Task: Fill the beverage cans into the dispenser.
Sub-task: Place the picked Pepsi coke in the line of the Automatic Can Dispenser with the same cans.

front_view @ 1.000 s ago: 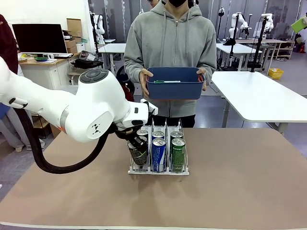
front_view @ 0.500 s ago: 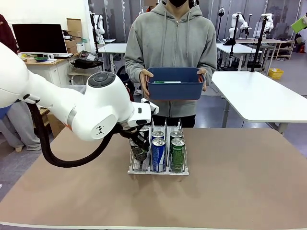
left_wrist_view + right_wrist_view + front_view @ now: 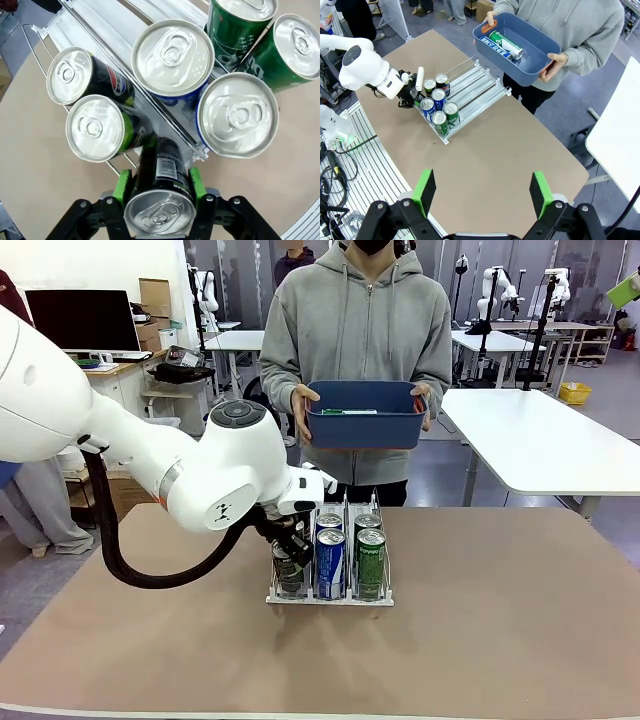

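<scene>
On the left, our left arm reaches in over the tabletop (image 3: pixel 480 640). Its left tool (image 3: pixel 159 186) is clamped tight on a black can (image 3: pixel 162 162), with the green pads pressing either side just under the silver top. We hold this can at the near end of the dispenser (image 3: pixel 330 598), at the mouth of its left lane, where two more black cans (image 3: pixel 95 127) stand one behind the other. We cannot tell whether the held can's base is down on the lane floor. The middle lane holds two blue-and-white cans (image 3: pixel 236 114) and the right lane two green cans (image 3: pixel 295 40), all crowded toward the near end. Beyond the far end a person holds a dark blue tub (image 3: pixel 362 430) in both hands, with more cans (image 3: pixel 506 44) lying inside. Our right tool (image 3: pixel 482 192) hangs high above the tabletop, jaws spread wide and holding nothing. We judge the main risk to be at release. If the can sits tilted, or its base rides on the thin divider or the lane's near lip, letting go could tip it out onto the tabletop. Pushing it farther in could knock the black can just behind it. The right-hand pad sits close to the divider, so spreading the fingers might nudge it or the nearest blue-and-white can.
</scene>
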You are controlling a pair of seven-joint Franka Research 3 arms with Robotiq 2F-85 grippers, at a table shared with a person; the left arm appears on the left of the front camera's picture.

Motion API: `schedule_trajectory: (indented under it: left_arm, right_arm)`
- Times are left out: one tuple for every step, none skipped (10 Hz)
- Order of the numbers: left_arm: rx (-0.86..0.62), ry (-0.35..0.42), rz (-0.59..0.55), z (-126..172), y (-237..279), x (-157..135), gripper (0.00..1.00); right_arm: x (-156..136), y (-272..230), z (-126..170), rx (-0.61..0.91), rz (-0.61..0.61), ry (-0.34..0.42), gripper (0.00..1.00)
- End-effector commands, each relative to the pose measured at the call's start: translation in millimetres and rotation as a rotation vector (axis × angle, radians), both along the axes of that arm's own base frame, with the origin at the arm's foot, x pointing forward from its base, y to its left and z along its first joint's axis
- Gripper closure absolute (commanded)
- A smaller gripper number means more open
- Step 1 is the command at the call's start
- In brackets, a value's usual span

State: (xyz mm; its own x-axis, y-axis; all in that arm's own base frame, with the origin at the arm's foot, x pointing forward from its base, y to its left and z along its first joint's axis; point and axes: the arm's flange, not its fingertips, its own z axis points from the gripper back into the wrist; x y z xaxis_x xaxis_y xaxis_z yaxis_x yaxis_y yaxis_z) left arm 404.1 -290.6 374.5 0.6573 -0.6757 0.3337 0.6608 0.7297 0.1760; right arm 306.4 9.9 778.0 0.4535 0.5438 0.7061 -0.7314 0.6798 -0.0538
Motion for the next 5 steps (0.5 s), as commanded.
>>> schedule_trajectory:
  left_arm:
    - [0.042, 0.008, 0.043, 1.1, -1.8, 10.4, 0.42]
    - [0.044, 0.022, 0.049, 1.5, -1.0, 10.2, 0.25]
    - [0.04, 0.028, 0.05, 3.0, -0.1, 9.0, 0.22]
    - [0.034, 0.027, 0.057, 6.9, 1.2, 7.6, 0.05]
    - [0.029, 0.018, 0.061, 11.2, 2.7, 5.9, 0.02]
  right_arm:
    - [-0.3, 0.3, 0.0, 0.0, 0.002, -0.001, 0.0]
    - [-0.3, 0.3, 0.0, 0.0, 0.002, -0.001, 0.0]
    - [-0.3, 0.3, 0.0, 0.0, 0.002, -0.001, 0.0]
    - [-0.3, 0.3, 0.0, 0.0, 0.002, -0.001, 0.0]
    - [-0.3, 0.3, 0.0, 0.0, 0.002, -0.001, 0.0]
